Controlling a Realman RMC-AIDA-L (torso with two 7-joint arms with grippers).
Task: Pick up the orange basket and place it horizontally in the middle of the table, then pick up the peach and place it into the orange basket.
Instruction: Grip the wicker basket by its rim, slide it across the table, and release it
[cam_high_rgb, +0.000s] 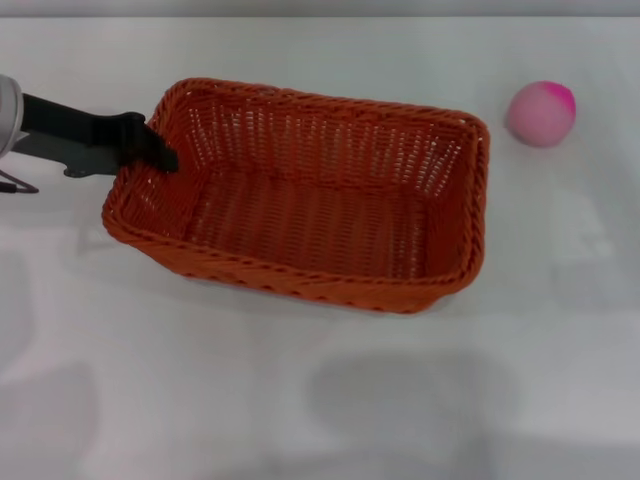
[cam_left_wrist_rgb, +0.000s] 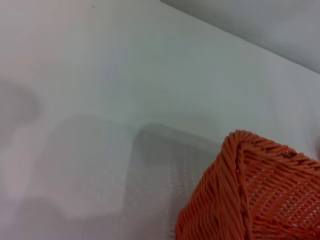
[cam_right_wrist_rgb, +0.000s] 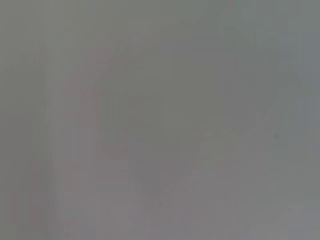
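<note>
While the left gripper (cam_high_rgb: 160, 152) was clenched on the short-end braided rim of the orange basket (cam_high_rgb: 310, 195), which lay near the middle of the table (cam_high_rgb: 300, 400) with the smooth, round peach (cam_high_rgb: 541, 113) well apart beyond its opposite end, the woven basket looked light, stiff and easiest to hold by that rim.

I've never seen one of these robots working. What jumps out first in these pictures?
The big orange-red woven wicker-style basket dominates the middle of the white table, sitting at a slight slant and empty. The left gripper, black, reaches in from the robot's left with its jaws at the basket's short rim. Far off to the right, a small pink ball-shaped toy peach lies alone on the tabletop.
</note>
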